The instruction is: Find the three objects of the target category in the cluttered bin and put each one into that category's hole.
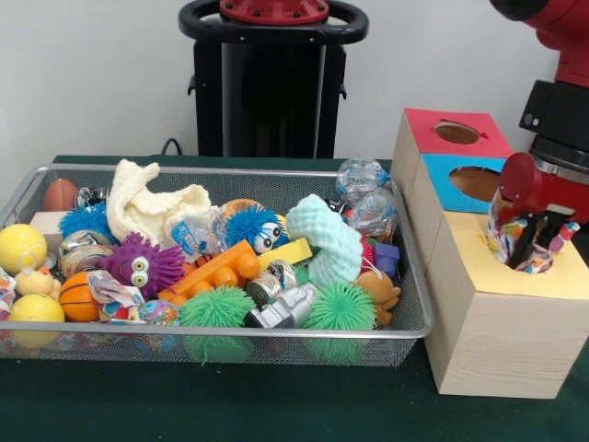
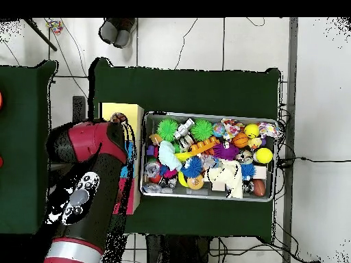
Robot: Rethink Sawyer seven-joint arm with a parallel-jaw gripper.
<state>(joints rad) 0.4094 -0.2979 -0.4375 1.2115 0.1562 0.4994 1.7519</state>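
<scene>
On the green table point(image 1: 276, 405), the wire bin point(image 1: 212, 333) spreads wide, crammed to the rim. Beside it stands the wooden box point(image 1: 488, 341) with three holes in a row: red top point(image 1: 442, 138) at the far end, blue top point(image 1: 465, 170) in the middle, yellow top point(image 1: 497, 267) nearest the camera. The red and black arm point(image 2: 86, 185) drops in from above, and in the overhead view it covers most of the box, leaving the yellow end and thin strips of the blue and red tops showing. The gripper point(image 1: 532, 241) points down at a tilt right at the yellow top's hole, and it is closed around a colourful crinkly packet point(image 1: 506, 238), which hangs upright, long axis vertical, lower end at the hole's mouth. Inside the bin: a cream cloth point(image 1: 152, 207) bunched at the back, a mint foam piece point(image 1: 327, 241) standing tall, an orange block point(image 1: 221, 272) lying slantwise, green spiky balls point(image 1: 342, 306) at the front wall, a purple fuzzy toy with eyes point(image 1: 140, 264), and yellow balls point(image 1: 20, 247) at the end farthest from the box.
</scene>
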